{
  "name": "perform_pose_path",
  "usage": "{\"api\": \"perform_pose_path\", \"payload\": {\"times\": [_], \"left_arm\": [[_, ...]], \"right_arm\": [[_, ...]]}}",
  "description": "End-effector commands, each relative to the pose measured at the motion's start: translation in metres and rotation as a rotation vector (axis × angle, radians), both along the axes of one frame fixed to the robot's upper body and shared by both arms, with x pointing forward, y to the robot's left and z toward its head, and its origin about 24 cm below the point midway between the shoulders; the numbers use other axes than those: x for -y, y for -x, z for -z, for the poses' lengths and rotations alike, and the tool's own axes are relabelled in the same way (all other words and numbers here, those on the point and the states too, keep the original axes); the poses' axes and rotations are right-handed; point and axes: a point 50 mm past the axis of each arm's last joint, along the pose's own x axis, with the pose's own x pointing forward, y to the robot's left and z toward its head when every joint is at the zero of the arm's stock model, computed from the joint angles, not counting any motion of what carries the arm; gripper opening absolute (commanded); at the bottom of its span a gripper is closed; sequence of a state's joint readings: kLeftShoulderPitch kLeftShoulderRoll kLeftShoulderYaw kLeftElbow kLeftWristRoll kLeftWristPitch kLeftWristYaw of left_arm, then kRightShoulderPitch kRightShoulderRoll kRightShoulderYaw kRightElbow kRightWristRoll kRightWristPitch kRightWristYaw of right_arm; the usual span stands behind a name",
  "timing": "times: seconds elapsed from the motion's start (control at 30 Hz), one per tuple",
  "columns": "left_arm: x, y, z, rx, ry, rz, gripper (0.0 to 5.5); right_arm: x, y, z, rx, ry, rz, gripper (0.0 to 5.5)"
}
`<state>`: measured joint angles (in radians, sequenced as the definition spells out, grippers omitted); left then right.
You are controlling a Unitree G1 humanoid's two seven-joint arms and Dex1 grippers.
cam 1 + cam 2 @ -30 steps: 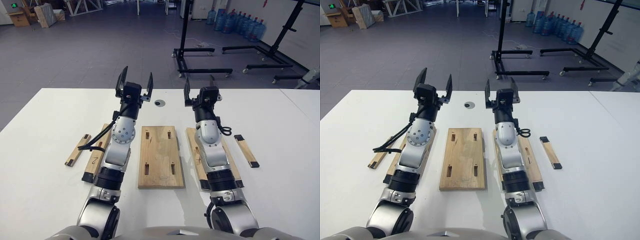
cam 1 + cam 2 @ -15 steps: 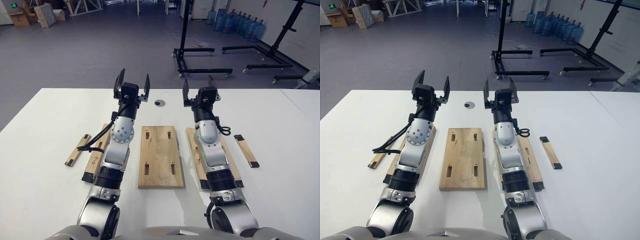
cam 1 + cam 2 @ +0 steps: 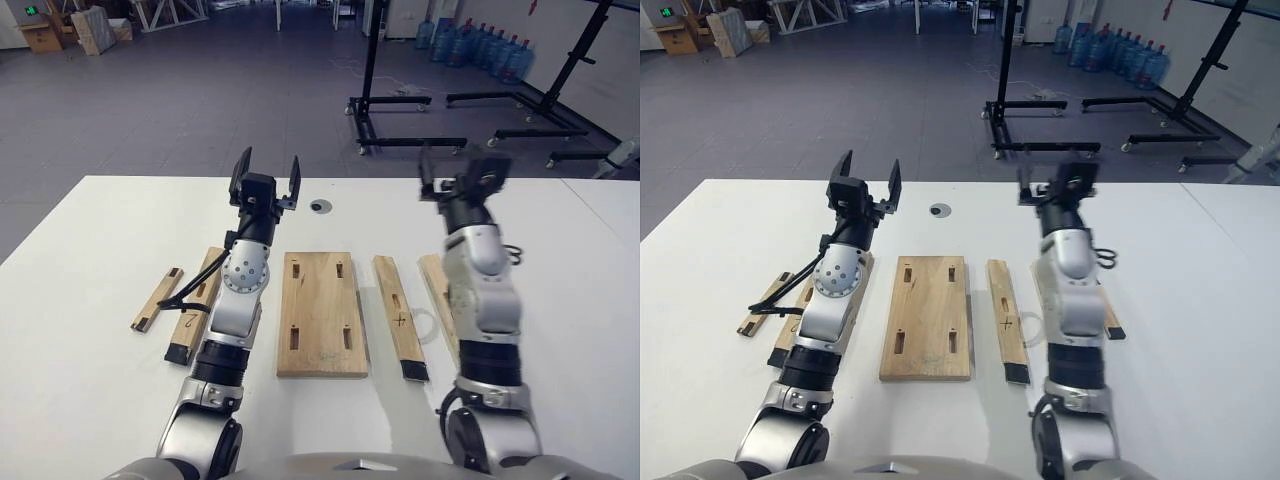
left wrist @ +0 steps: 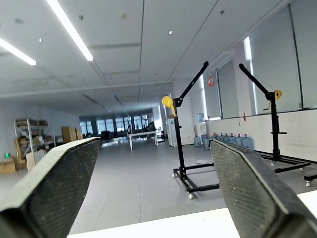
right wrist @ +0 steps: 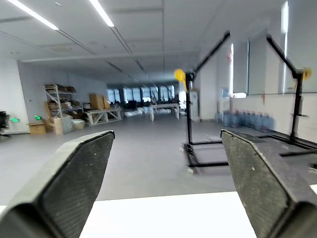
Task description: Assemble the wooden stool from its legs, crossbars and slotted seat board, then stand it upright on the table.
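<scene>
The white bench (image 3: 80,300) carries all the stool parts, lying flat and unassembled. The slotted seat board (image 3: 320,312) sits in the middle, its long sides running from the near edge toward the far edge and its four slots facing up. Toward the right edge, just beside the board with a narrow gap between them, lies the right leg (image 3: 398,315), a long plank with a pen mark and a dark near end. The second leg (image 3: 436,285) lies just beyond it, largely hidden under the right forearm. On the board's other side, the left leg (image 3: 196,303) lies under the left forearm, its dark near end showing. The shorter crossbar (image 3: 156,298) lies just beside it toward the left edge. The left end effector (image 3: 268,170) hangs above the bench near the far edge, fingers (image 4: 54,183) spread wide and holding nothing. The right end effector (image 3: 462,172) is raised at a similar height toward the right, blurred, fingers (image 5: 74,178) also wide apart and empty. A round grommet (image 3: 320,206) is set in the bench between them.
</scene>
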<state>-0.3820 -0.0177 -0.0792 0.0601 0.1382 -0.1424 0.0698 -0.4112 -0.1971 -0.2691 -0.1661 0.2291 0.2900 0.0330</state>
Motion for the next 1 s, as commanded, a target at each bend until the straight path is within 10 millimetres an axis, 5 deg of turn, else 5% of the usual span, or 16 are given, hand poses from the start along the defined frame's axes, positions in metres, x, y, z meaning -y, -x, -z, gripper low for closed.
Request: {"api": "perform_pose_path", "payload": {"times": [0.03, 0.17, 0.33, 0.73, 1.0], "left_arm": [[-0.004, 0.004, 0.003, -0.018, 0.029, -0.025, 4.03], [-0.002, 0.008, 0.003, -0.007, 0.046, -0.024, 4.03], [-0.001, 0.014, 0.005, -0.013, 0.073, -0.045, 4.03], [-0.002, 0.024, 0.007, -0.011, 0.109, -0.110, 4.03], [-0.001, 0.024, 0.007, -0.015, 0.111, -0.114, 4.03]], "right_arm": [[0.048, 0.006, 0.001, -0.123, -0.040, 0.018, 3.95], [0.087, 0.025, 0.033, -0.298, -0.018, 0.006, 3.95], [0.111, 0.056, 0.087, -0.519, -0.108, 0.003, 3.95], [0.114, 0.113, 0.152, -1.034, -0.089, -0.083, 3.95], [0.099, 0.127, 0.169, -1.237, -0.060, -0.166, 2.64]]}}
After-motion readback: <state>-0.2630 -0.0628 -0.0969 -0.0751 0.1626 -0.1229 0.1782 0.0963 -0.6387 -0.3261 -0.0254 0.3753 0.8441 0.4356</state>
